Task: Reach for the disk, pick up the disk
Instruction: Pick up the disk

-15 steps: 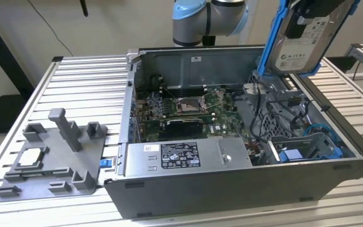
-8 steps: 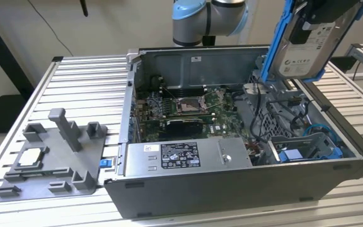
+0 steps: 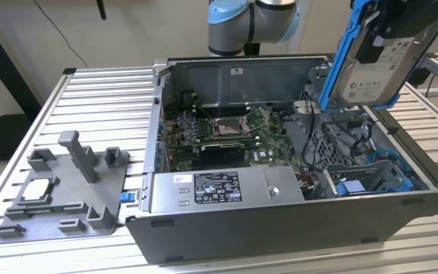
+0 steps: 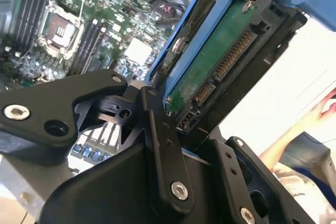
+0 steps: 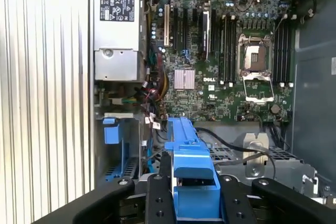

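The disk [image 3: 365,68], a silver drive with a white label clipped in a bright blue frame, hangs upright in the air above the open computer case [image 3: 280,228], at the exterior view's upper right. My gripper [image 3: 377,45] is shut on it from above, black fingers on both flat sides. In the second wrist view the disk's green circuit side and connector [image 4: 220,72] show between the black fingers [image 4: 160,145]. In the first wrist view the blue frame [image 5: 190,166] stands edge-on in my gripper [image 5: 193,203], over the case's drive cage.
The case lies open on a slatted metal table [image 3: 105,97], with motherboard [image 3: 219,128] and power supply [image 3: 227,187] exposed. A blue drive bay [image 3: 367,181] sits inside near the front. A grey fixture [image 3: 63,194] stands at the exterior view's left. A person's hand [image 4: 317,113] is beyond the case.
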